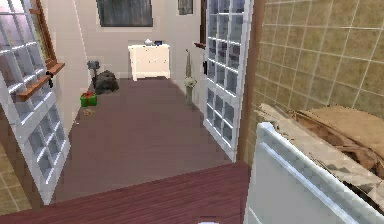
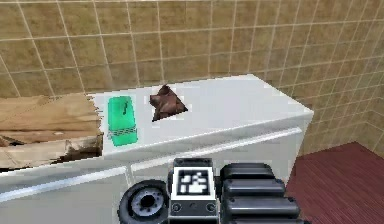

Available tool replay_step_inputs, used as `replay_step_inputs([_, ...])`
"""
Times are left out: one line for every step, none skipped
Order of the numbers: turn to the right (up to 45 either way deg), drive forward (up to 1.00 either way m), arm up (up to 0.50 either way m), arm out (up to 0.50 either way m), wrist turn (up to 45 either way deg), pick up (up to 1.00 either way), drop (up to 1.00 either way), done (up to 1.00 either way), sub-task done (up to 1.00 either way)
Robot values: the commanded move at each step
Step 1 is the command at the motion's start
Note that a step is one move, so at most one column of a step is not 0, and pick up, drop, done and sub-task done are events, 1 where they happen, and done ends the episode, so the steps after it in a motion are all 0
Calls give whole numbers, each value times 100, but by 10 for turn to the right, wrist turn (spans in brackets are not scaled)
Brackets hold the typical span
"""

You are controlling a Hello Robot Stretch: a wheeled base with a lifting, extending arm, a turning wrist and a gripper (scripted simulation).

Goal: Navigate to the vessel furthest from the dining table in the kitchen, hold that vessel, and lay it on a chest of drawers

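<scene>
A dark red-brown floor (image 1: 140, 130) is running up the frame's middle toward a pale far wall (image 1: 85, 35), where a dark window (image 1: 138, 12) is sitting at top centre. A glass-paned left door (image 1: 30, 100) and right door (image 1: 225, 70) are flanking it. A tan tiled wall (image 1: 310, 60) is rising at right and, in the arm side view, backing a white bench (image 2: 240, 105).

Illumination is even and moderately bright. Soft shadows lie on the floor (image 1: 140, 130) (door (image 1: 28, 110) edges lean near the forward view's sides).
</scene>
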Motion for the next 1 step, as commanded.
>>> replay_step_inputs([0,0,0,48,0,0,0,0,0])
